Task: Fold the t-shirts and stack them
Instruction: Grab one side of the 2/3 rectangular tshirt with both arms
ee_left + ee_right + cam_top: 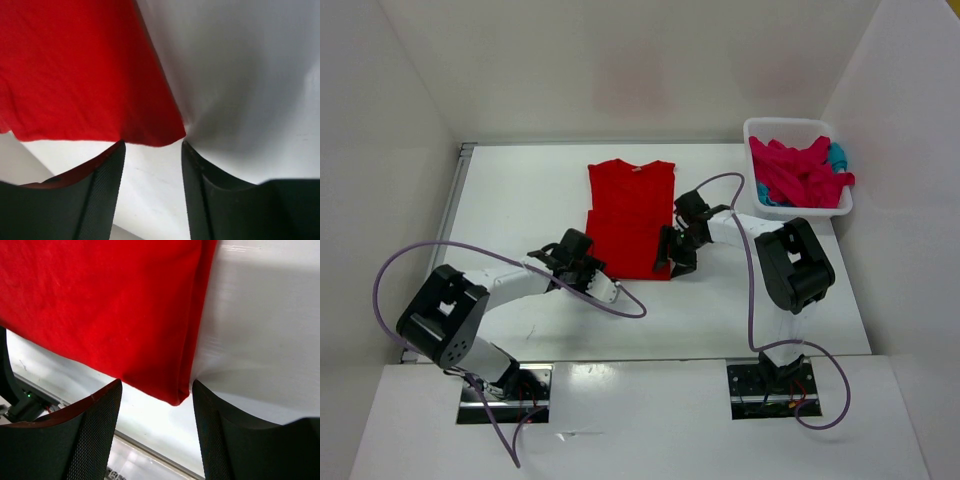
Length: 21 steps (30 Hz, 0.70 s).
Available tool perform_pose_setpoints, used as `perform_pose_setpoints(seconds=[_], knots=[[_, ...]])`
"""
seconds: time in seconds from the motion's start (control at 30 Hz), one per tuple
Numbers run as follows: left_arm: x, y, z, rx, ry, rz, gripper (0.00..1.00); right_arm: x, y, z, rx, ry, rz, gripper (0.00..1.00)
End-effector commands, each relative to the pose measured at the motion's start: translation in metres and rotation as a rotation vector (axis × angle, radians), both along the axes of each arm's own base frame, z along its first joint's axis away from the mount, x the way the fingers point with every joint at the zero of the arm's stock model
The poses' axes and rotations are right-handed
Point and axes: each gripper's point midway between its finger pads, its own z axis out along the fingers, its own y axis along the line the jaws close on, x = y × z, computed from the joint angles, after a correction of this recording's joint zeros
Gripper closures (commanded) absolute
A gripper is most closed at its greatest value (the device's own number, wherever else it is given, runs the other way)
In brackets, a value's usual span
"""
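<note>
A bright red t-shirt (630,215) lies flat in the middle of the table, collar at the far end and sides folded in. My left gripper (588,264) is open at its near left corner. In the left wrist view the hem corner (150,132) lies just beyond the tips of the left gripper (152,146). My right gripper (668,262) is open at the near right corner. In the right wrist view that folded corner (175,390) pokes between the tips of the right gripper (156,386). A crimson-pink t-shirt (795,172) and a teal-blue one (837,155) lie bunched in the basket.
The white lattice basket (798,212) stands at the far right, close to the right wall. White walls close in the table on the left, back and right. A metal rail (450,205) runs along the left edge.
</note>
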Motion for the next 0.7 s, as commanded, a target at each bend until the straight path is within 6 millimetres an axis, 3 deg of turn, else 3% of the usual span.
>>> perform_pose_setpoints(seconds=[0.0, 0.07, 0.2, 0.23, 0.33, 0.4, 0.53, 0.67], knots=[[-0.005, -0.008, -0.009, -0.025, 0.054, -0.009, 0.45, -0.010, 0.000, -0.005, -0.002, 0.012, 0.020, 0.36], [-0.006, -0.009, -0.013, -0.032, 0.069, -0.004, 0.63, -0.013, -0.001, -0.008, -0.007, 0.021, 0.020, 0.36], [-0.006, -0.015, -0.010, -0.051, 0.071, -0.001, 0.77, -0.020, 0.002, -0.015, -0.003, 0.049, 0.044, 0.48], [-0.003, -0.017, -0.007, -0.057, 0.062, -0.001, 0.79, -0.018, 0.003, -0.018, -0.005, 0.053, 0.044, 0.63], [-0.002, -0.020, -0.004, -0.088, 0.071, 0.033, 0.93, -0.020, 0.003, -0.020, -0.002, 0.060, 0.056, 0.91], [0.005, -0.027, 0.004, -0.127, 0.058, 0.054, 0.98, -0.020, 0.003, -0.020, -0.002, 0.060, 0.056, 1.00], [-0.002, -0.025, 0.007, -0.119, 0.113, 0.078, 1.00, -0.025, 0.004, -0.016, 0.012, 0.070, 0.082, 1.00], [-0.031, -0.020, 0.013, -0.090, 0.178, 0.115, 1.00, -0.040, -0.002, -0.004, 0.021, 0.079, 0.126, 1.00]])
